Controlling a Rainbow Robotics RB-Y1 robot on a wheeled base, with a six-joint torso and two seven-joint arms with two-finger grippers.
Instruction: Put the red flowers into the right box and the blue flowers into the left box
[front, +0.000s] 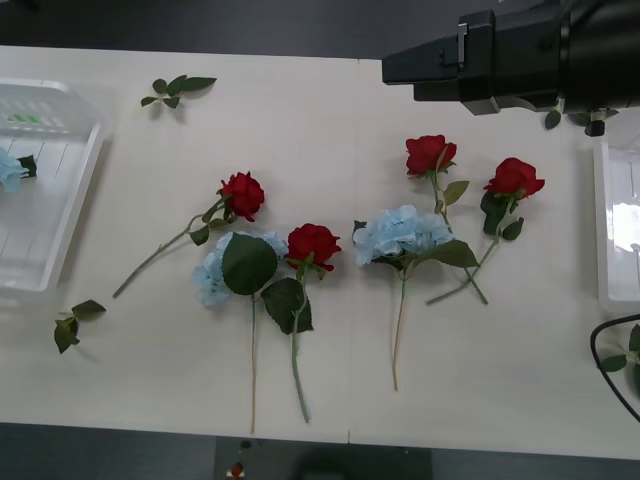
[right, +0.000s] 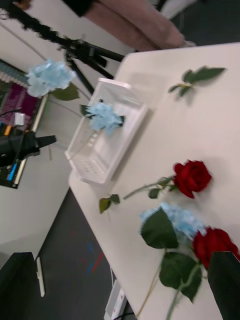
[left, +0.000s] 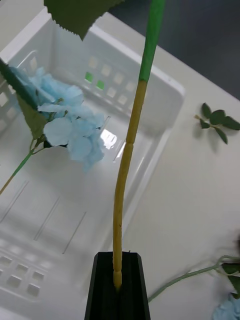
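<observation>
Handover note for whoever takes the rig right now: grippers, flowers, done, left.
Left gripper: shut on the stem of a blue flower, held above the left box.
Right gripper: open, holding nothing, above the table's far side.
Done: one blue flower lies in the left box.
Left: release the held one; two blue flowers and all four red flowers lie on the table; no roses in the right box yet.
</observation>
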